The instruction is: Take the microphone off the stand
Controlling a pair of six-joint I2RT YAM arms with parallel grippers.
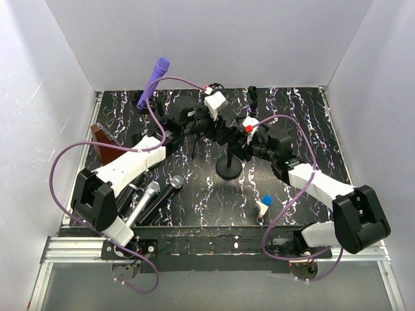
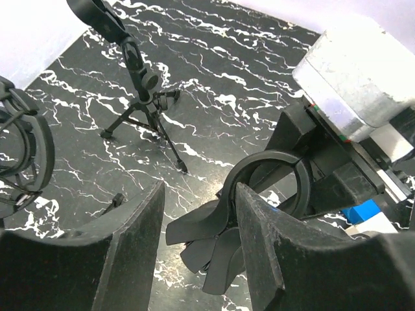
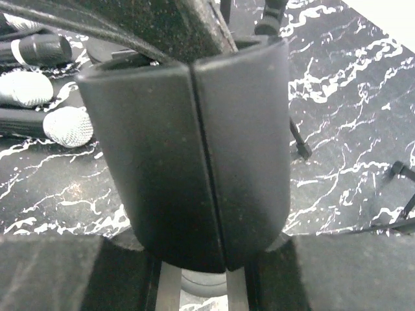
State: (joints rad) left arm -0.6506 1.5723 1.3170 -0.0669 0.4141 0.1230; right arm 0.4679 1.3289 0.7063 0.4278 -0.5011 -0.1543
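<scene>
A black stand with a round base [image 1: 228, 170] stands mid-table. Both grippers meet at its top. My right gripper [image 1: 245, 144] is slightly open at the stand's black cylindrical clip [image 3: 194, 149], which fills the right wrist view between its jaws [image 3: 207, 259]. My left gripper [image 1: 217, 129] is open; its jaws [image 2: 200, 194] stand on either side of the clip's black wing levers [image 2: 207, 227], beside a ring [image 2: 272, 181] that looks empty. A purple microphone [image 1: 155, 78] sits tilted in another holder at the back left. Several microphones [image 1: 150, 197] lie at the front left.
A small tripod stand [image 2: 139, 97] and a shock mount [image 2: 19, 149] stand on the marbled table toward the back. A brown block [image 1: 102, 137] lies at the left edge. A small blue and white piece [image 1: 264, 204] lies front right. Purple cables loop over both arms.
</scene>
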